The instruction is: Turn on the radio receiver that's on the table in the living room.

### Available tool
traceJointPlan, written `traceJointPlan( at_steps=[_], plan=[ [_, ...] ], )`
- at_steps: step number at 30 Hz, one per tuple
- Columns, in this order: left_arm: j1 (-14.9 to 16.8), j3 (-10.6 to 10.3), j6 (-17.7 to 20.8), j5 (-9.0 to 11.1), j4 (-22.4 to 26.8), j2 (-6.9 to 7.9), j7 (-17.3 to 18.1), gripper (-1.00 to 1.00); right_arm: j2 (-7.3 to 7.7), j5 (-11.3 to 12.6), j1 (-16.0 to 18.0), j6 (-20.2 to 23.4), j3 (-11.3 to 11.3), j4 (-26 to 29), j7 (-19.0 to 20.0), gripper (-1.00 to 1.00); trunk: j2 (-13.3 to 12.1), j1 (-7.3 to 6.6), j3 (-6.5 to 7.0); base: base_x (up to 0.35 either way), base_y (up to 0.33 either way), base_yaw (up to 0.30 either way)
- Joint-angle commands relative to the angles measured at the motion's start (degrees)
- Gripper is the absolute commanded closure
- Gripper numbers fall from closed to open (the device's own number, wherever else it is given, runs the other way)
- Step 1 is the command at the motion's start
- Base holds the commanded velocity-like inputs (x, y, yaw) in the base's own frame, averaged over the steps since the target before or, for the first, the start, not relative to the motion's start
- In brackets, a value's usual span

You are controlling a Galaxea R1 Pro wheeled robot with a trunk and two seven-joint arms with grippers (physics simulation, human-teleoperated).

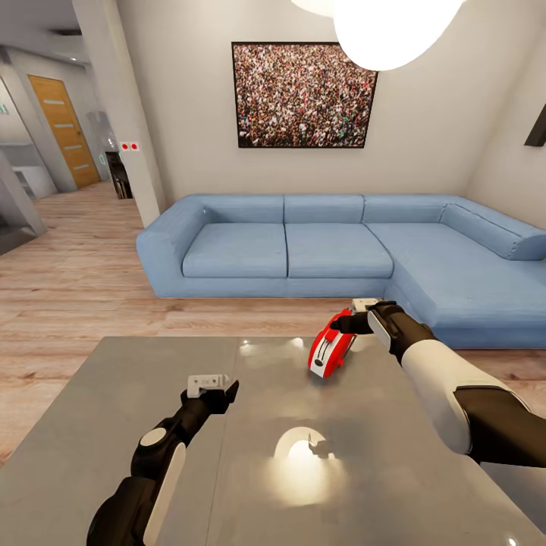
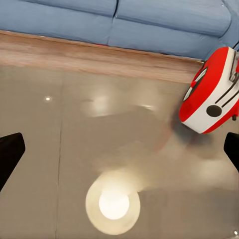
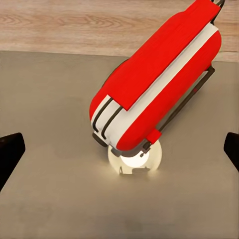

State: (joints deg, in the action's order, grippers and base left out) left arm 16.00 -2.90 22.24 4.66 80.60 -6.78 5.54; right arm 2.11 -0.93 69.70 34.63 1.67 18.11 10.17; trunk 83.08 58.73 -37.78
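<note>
The red radio receiver (image 1: 331, 347) with white trim stands tilted on the far right part of the grey table (image 1: 114, 409). In the left wrist view the radio receiver (image 2: 211, 92) shows a white face with a dark round dial. My right gripper (image 1: 355, 318) is open right at its top, and neither dark finger is touching it. In the right wrist view the radio receiver (image 3: 154, 84) lies ahead between the spread fingertips (image 3: 10, 149). Over the table's middle, well left of the radio, my left gripper (image 1: 216, 388) hangs open and holds nothing.
A blue L-shaped sofa (image 1: 303, 250) runs behind the table and along the right. A framed crowd picture (image 1: 303, 95) hangs above it. A pendant lamp (image 1: 394, 26) glows overhead and mirrors on the tabletop (image 1: 303, 455). Wood floor (image 1: 68, 265) leads left to a hallway.
</note>
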Motion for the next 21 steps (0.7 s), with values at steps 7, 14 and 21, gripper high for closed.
traceJointPlan(
  at_steps=[7,14,21],
  plan=[
    [0.0,0.0,0.0,0.0,0.0,-0.15,0.0,-1.00,0.00,0.2,0.0,0.0,0.0,0.0,-0.2,-1.00,0.0,0.00,0.00,0.000,0.000,0.000],
    [0.0,-0.2,0.0,0.0,0.0,-0.20,0.0,-1.00,0.08,0.2,0.0,0.1,0.0,-0.9,-0.4,-1.00,0.0,0.00,0.00,0.003,0.000,0.000],
    [0.0,-0.3,0.0,0.0,-0.1,-0.26,0.0,-1.00,0.09,0.2,0.0,0.1,0.0,-1.1,-0.4,-1.00,0.0,0.00,0.00,0.107,0.000,0.000]
  ],
)
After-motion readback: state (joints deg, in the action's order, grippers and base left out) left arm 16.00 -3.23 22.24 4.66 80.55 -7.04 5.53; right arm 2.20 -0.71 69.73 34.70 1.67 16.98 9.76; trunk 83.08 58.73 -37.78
